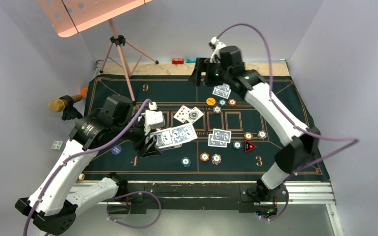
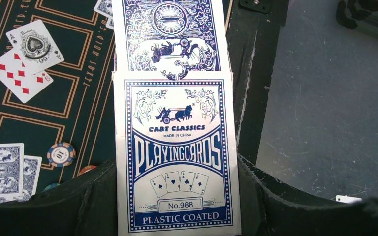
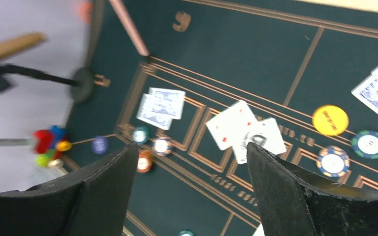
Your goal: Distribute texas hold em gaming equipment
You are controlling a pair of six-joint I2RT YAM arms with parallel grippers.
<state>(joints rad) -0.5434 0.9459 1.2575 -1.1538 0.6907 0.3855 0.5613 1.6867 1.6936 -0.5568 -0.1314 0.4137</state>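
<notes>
The mat (image 1: 172, 91) lies on the table (image 1: 147, 65). Two face-up cards (image 1: 188, 114) lie at its centre. A face-down pair (image 1: 219, 137) lies nearer and right of them, another pair (image 1: 221, 90) at the far side. The marker (image 1: 249, 146) sits right of the near pair, two chips (image 1: 204, 157) before it.

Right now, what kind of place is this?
Probably a robot test booth staged as a poker table: plain pale walls enclose a green felt mat strewn with playing cards and poker chips.

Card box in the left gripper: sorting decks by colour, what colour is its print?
The card box is blue on white; left wrist view.
</notes>
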